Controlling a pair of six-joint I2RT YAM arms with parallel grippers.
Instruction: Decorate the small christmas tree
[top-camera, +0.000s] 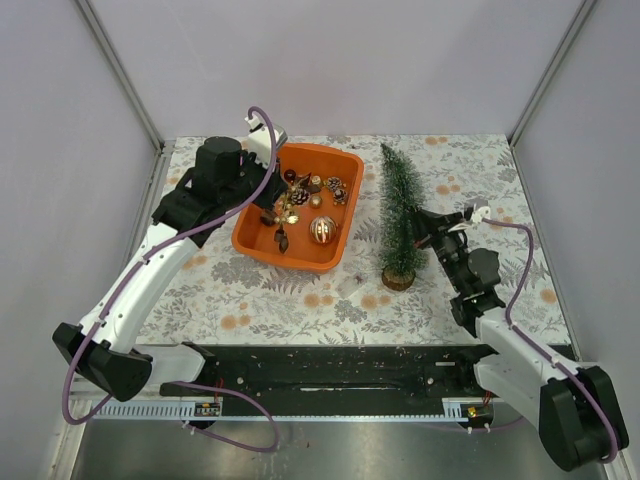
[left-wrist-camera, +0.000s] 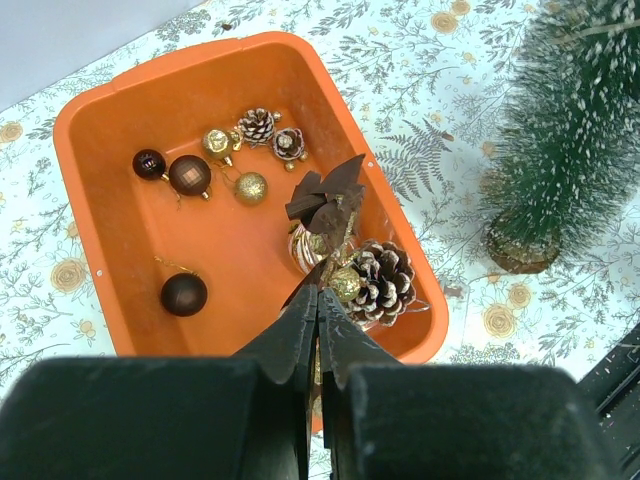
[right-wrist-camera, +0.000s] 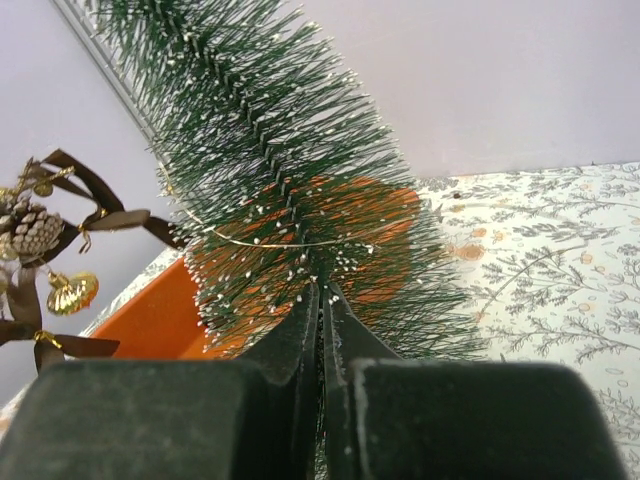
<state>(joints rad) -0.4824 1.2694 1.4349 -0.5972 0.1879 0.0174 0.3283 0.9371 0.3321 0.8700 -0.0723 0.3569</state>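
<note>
Against the right tool (right-wrist-camera: 321, 292), small christmas tree (right-wrist-camera: 270, 170)

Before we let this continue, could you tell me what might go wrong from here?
1. The left tool pinches the pine-cone ornament only at its very tips, above the orange tub; the dangling cluster may slip or swing loose.
2. The right tool is shut among the bristles of the small christmas tree, which stands on a narrow base; a push while hanging could tip it.
</note>
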